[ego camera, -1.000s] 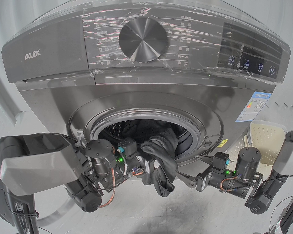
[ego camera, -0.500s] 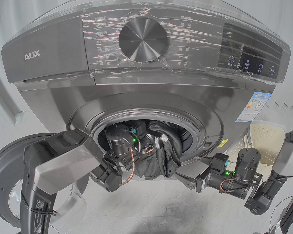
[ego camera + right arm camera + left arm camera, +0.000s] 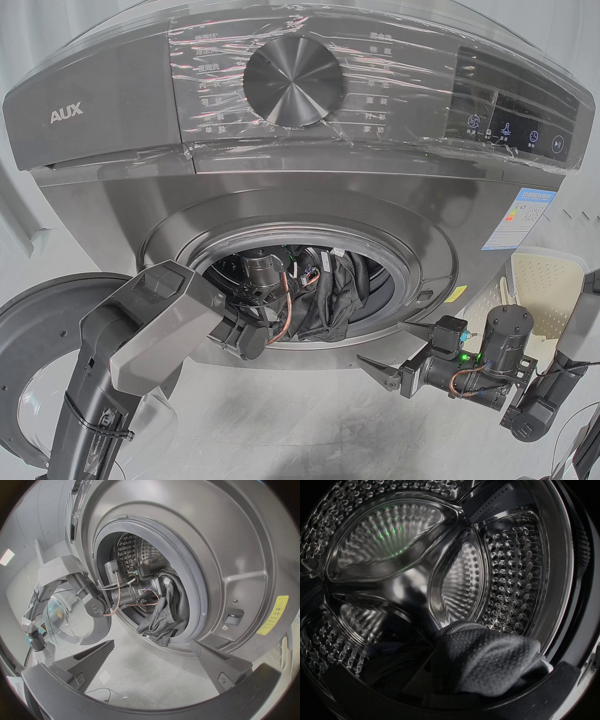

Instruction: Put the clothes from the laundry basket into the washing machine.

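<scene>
- Left hand [image 3: 322, 265] sits inside the washing machine [image 3: 300, 206], a dark garment [image 3: 334, 294] draped over it; its grip cannot be told.
- Right hand [image 3: 397, 350], spread apart, hangs below the opening.

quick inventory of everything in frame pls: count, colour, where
washing machine: 1, grey front-loader, facing the robot
door: 1, grey with glass, swung open to the robot's left
drum: 1, shiny perforated steel, behind the opening
garment: 1, black, in the door opening, lower end on the bottom rim
laundry basket: 1, cream, perforated, right of the machine
dial: 1, dark metal, top centre of the panel
blue-white label: 1, machine front, right
yellow sticker: 1, right of the opening
left arm: grey, wrist inside the opening, against the garment
right gripper: black, open, empty, below the opening
</scene>
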Robot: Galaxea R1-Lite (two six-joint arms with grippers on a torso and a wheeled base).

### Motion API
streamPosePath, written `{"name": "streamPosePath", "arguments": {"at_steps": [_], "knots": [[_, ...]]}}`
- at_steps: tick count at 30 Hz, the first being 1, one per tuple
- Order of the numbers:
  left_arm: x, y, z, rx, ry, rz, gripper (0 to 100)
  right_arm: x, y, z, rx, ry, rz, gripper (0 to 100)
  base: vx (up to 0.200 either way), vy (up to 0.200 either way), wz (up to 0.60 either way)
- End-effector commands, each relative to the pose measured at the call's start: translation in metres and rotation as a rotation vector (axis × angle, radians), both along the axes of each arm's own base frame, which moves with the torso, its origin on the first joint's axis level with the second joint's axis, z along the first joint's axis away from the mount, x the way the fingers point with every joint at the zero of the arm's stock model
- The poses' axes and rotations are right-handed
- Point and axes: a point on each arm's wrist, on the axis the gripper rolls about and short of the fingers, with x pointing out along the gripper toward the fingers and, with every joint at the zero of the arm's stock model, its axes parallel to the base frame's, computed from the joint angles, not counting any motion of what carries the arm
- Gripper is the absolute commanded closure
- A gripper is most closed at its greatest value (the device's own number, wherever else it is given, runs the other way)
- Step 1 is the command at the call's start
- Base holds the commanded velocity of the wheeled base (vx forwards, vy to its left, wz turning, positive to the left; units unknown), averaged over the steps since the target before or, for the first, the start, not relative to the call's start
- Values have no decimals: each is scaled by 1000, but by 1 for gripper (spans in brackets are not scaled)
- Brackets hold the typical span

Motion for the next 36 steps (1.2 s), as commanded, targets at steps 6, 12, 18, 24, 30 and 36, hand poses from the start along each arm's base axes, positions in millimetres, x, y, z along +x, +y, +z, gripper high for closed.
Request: {"name": "streamPosePath", "arguments": {"at_steps": [6, 12, 18, 24, 30, 36], "knots": [[11, -4, -9, 4, 14, 9, 100, -2, -1, -1, -3, 9, 1, 0, 0, 0, 0], [16, -7, -7, -8, 13, 16, 100, -3, 1, -1, -3, 9, 10, 0, 0, 0, 0], [18, -8, -6, -19, 11, 30, 100, -3, 1, -1, -2, 8, 12, 0, 0, 0, 0], [17, -7, -7, -20, 15, 30, 0, -3, 1, -2, -4, 10, 13, 0, 0, 0, 0], [10, -4, -15, -3, 71, 30, 0, -3, 1, -2, -4, 10, 12, 0, 0, 0, 0], [-9, 8, -16, 51, 149, 15, 0, -3, 1, -2, -4, 10, 12, 0, 0, 0, 0]]}}
